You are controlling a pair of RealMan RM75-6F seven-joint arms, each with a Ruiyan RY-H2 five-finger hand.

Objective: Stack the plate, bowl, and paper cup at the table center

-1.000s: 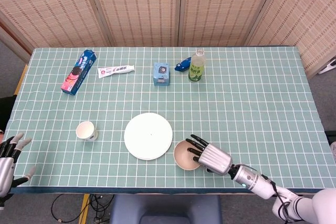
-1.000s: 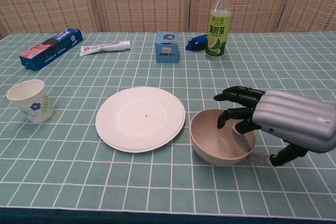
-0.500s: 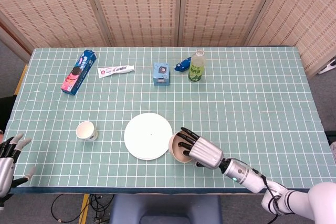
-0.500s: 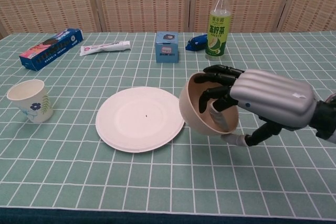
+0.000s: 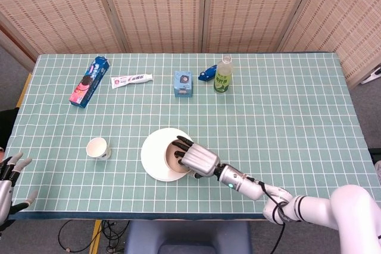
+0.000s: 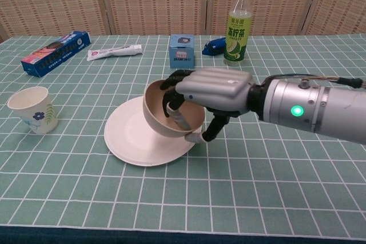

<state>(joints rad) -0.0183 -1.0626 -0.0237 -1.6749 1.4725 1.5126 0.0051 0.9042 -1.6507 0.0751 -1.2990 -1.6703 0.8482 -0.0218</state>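
My right hand (image 6: 211, 91) (image 5: 197, 158) grips the beige bowl (image 6: 166, 112) (image 5: 174, 156) by its rim, fingers inside and thumb under it. The bowl is tilted toward the right and hangs just above the right half of the white plate (image 6: 137, 132) (image 5: 158, 153). The paper cup (image 6: 33, 109) (image 5: 97, 148) with a flower print stands upright to the left of the plate. My left hand (image 5: 7, 184) shows only at the head view's left edge, off the table, fingers apart and holding nothing.
Along the far side lie a blue cookie box (image 6: 55, 53), a toothpaste tube (image 6: 114, 52), a small blue box (image 6: 181, 51), a blue packet (image 6: 215, 46) and a green drink bottle (image 6: 238, 28). The green checked tablecloth (image 6: 297, 187) spreads right of my forearm.
My right hand lifted the bowl off the table and carried it left, from beside the plate to over it. The left hand stayed almost still at the frame edge.
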